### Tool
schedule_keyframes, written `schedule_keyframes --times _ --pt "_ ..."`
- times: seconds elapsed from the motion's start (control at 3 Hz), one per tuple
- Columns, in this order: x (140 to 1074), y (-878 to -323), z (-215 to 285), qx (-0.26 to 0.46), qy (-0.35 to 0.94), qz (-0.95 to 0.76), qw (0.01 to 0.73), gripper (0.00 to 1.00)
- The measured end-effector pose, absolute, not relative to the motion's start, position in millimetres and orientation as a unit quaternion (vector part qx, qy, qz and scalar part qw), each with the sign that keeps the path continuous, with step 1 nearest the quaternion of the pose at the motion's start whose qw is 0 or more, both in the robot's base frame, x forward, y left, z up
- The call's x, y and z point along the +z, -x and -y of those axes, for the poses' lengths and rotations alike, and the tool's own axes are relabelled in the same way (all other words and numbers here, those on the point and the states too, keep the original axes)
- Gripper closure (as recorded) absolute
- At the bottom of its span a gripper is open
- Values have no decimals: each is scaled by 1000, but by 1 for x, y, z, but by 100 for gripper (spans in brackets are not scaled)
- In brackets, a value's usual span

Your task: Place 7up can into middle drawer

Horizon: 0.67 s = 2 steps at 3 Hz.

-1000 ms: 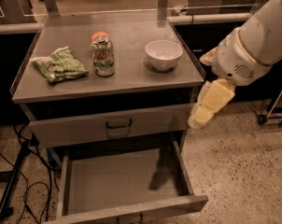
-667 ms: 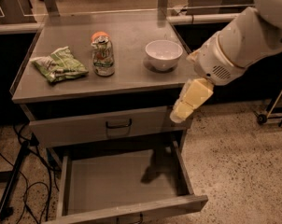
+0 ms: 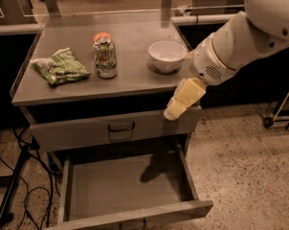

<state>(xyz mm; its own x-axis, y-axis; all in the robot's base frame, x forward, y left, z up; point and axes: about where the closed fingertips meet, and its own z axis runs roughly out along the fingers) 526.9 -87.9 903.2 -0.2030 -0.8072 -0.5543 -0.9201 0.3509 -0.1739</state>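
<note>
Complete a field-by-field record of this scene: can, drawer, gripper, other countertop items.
7up can: upright on the countertop, between snack bag and white bowl
Middle drawer: pulled open, floor bare
Gripper: by the counter's front right edge, over the drawer, apart from the can
Behind can: orange fruit
Task state: can not yet in drawer

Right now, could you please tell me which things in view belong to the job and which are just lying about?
Job:
7up can, upright on the cabinet top
middle drawer, pulled open
gripper, at the cabinet's front edge near the bowl, above the drawer

Lying about:
snack bag
white bowl
orange fruit, behind the can
closed drawer front
</note>
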Motion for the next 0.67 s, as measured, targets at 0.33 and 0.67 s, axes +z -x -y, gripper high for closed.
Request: schedule_keyframes --times 0.33,0.67 --pt "900 -526 85 114 561 -767 289 0" --pt "892 -541 62 138 542 -765 318 0"
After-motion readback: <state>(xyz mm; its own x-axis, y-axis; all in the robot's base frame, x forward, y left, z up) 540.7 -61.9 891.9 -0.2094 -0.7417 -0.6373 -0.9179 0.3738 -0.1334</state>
